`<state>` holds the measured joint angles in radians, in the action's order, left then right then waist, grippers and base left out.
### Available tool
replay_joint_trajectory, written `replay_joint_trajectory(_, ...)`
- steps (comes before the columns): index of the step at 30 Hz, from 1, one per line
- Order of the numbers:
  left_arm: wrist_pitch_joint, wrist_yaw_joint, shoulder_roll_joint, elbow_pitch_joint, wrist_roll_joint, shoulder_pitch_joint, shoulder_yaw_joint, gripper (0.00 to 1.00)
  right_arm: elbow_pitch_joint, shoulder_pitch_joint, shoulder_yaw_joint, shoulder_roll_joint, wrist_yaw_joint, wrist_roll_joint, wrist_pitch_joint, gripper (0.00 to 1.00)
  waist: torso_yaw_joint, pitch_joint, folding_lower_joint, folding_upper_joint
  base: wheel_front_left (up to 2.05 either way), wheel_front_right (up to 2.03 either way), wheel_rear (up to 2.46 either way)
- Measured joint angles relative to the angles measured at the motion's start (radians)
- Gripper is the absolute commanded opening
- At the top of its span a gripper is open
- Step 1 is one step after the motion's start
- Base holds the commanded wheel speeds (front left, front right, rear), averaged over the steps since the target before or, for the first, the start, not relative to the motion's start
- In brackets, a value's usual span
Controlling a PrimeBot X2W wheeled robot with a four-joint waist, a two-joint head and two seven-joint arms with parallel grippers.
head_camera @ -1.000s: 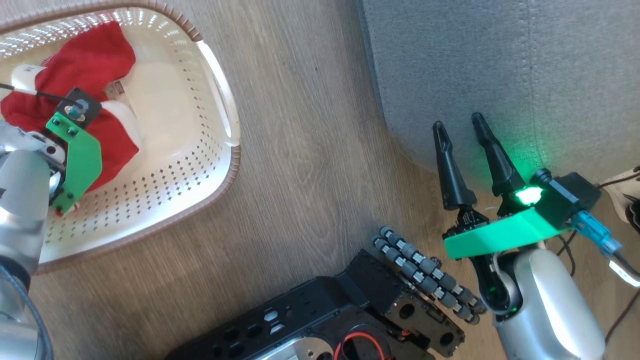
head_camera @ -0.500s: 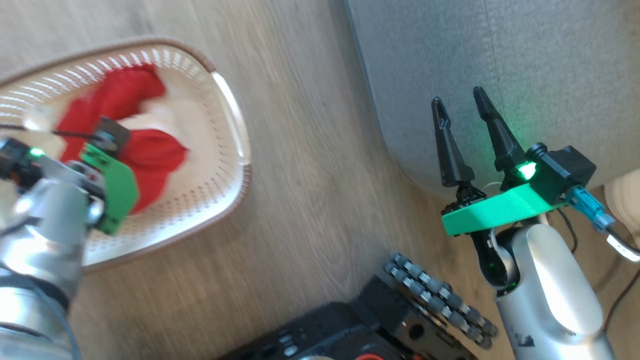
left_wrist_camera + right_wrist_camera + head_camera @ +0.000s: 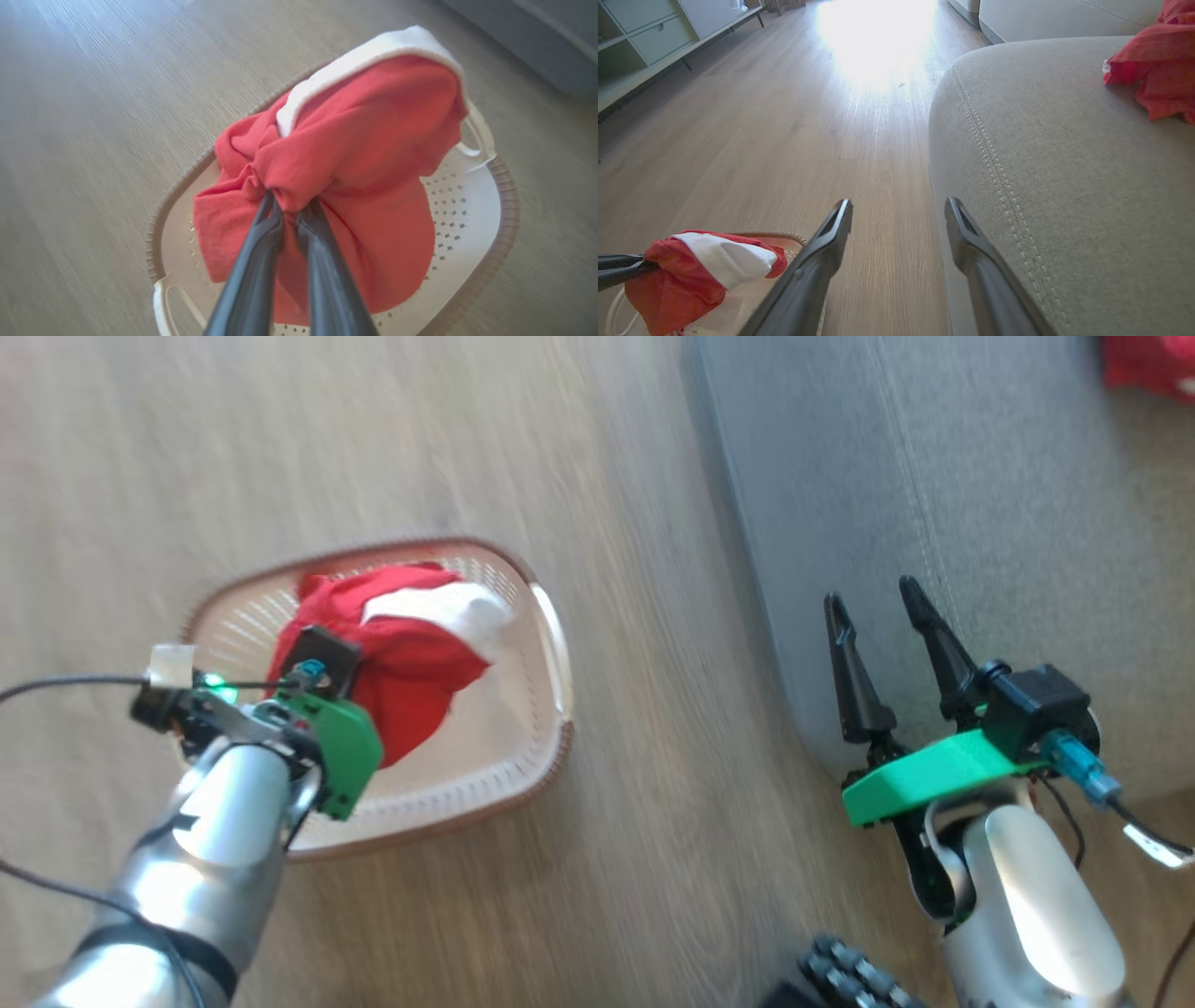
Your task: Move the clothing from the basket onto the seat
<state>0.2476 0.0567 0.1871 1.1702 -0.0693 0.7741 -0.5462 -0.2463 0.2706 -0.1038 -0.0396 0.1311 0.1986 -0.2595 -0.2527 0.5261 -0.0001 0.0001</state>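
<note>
My head camera has swung since a second ago, so the whole picture has shifted. On my left, the left end effector [image 3: 290, 207] is pinched narrow on a bunched fold of the red garment [image 3: 364, 140]. A second ago that garment lay spread in the laundry basket [image 3: 551, 756]. Now it hangs gathered from the fingertips, white trim uppermost, with the basket directly beneath the tips. Its lower folds drop inside the brown rim, and I cannot tell whether they still touch the basket's bottom.

To the right of that arm runs a bare strip of wood-look floor [image 3: 653, 803], with the robot's base [image 3: 840, 980] now just a dark sliver at the bottom edge.

The right end effector [image 3: 870, 593] stands wide with nothing in it, as before. Its fingers lie over the near rounded edge of the grey seat cushion [image 3: 980, 476], and the pale stitched seam runs away ahead of the tips. Far beyond those tips and to their right, the other red garment [image 3: 1153, 79] lies crumpled on the cushion. It has come into the head view's top corner only with the camera's swing.

The floor is pale planking with strong glare straight ahead of the right fingers. A light cabinet [image 3: 654, 32] with drawers stands on legs well off to their left.
</note>
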Motion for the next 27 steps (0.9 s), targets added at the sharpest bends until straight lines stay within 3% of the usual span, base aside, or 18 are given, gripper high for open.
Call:
replay_joint_trajectory(4, 0.000, -0.035, 0.005, -0.205, -0.028, -0.089, 0.032, 0.00, -0.024, -0.025, 0.012, 0.000, 0.000, -0.015, 0.000, 1.00, 0.049, -0.104, 0.0000, 0.0000, 0.00, 0.00, 0.00)
replay_joint_trajectory(19, 0.000, -0.113, 0.002, -0.696, -0.037, -0.334, 0.169, 0.00, -0.030, -0.127, 0.049, -0.001, 0.000, -0.048, 0.000, 1.00, 0.161, -0.332, 0.0000, 0.0000, 0.00, 0.00, 0.00)
replay_joint_trajectory(27, 0.002, -0.118, -0.031, -0.928, -0.026, -0.385, 0.265, 0.00, -0.030, -0.162, 0.048, -0.001, 0.000, -0.048, 0.000, 1.00, 0.192, -0.402, -0.0001, 0.0000, 0.00, 0.00, 0.00)
